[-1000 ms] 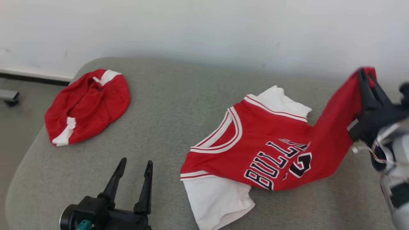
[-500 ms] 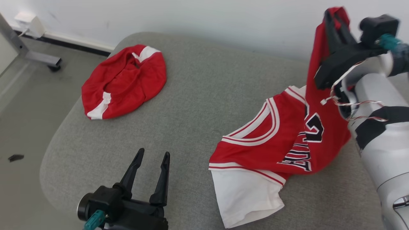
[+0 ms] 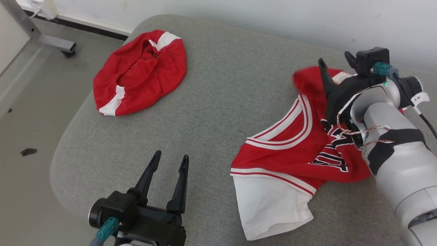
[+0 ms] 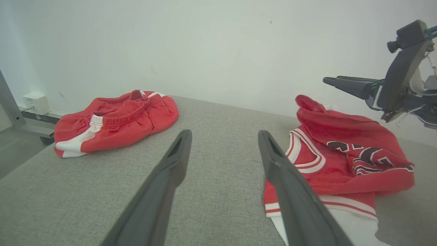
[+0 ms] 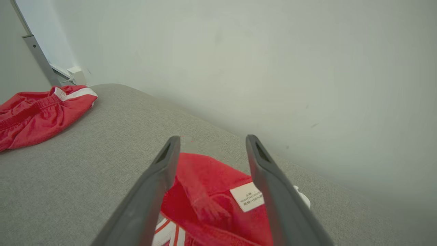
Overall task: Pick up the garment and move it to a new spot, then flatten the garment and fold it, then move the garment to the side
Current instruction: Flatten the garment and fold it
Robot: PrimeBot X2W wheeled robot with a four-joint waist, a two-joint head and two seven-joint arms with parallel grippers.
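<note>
Fingers (image 3: 147, 172) spread wide and holding nothing, the left gripper (image 3: 171, 155) sits nearest above the grey cushion (image 3: 211, 102), its base cut off by the head view's lower edge. Beyond it to the right the red jersey (image 3: 293, 150) lies crumpled on the cushion. Its black lettering is folded over and unreadable, and the right forearm (image 3: 406, 184) hides its right side. White cloth (image 3: 269, 205) sticks out under its near hem. The right gripper (image 3: 334, 58) hangs over the jersey's raised far fold, jaws apart, gripping nothing; the fold's tip is blurred. A white label (image 5: 248, 197) shows below its fingers, print too small to read. Farther left, red shorts (image 3: 143, 71) lie bunched.
</note>
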